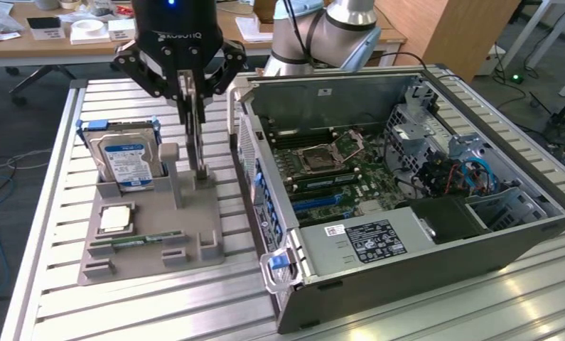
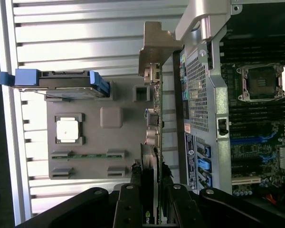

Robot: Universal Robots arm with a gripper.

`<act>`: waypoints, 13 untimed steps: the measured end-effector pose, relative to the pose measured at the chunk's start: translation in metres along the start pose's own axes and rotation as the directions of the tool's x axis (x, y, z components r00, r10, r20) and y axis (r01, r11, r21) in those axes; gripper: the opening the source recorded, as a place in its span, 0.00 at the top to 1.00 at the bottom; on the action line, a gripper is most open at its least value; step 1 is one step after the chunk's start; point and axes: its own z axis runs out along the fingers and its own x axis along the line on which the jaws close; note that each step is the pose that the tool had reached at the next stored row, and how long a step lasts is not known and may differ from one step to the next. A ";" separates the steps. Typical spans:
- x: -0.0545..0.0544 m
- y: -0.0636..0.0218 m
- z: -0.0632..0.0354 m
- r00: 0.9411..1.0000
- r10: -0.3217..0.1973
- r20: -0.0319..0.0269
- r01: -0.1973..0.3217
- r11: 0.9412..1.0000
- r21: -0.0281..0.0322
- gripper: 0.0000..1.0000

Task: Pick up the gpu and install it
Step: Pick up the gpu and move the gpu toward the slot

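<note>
Above the flat grey plastic holder tray [image 1: 140,261], sitting by the slatted metal desk's [image 1: 121,312] edge at the exterior view's left, the black two-fingered hand [image 1: 197,114] is grasping the gpu, a slim dark circuit card [image 2: 154,118]. The card's hanging upright in the air above the tray, just beside the open grey computer case [image 1: 434,284].

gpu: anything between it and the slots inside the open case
Yes: the case's rear wall stands between the gpu, gripped by the hand above the grey holder, and the motherboard's blue slots. The case is open on top, and nothing visible covers the slots.
</note>
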 end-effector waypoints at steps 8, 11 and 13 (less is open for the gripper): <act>-0.001 0.0001 -0.0010 1.000 0.000 0.000 0.000 1.000 0.000 0.74; -0.002 0.0002 -0.0008 1.000 0.000 0.000 0.000 1.000 0.000 0.74; -0.003 0.0003 -0.0009 1.000 0.000 0.000 0.000 1.000 0.000 0.74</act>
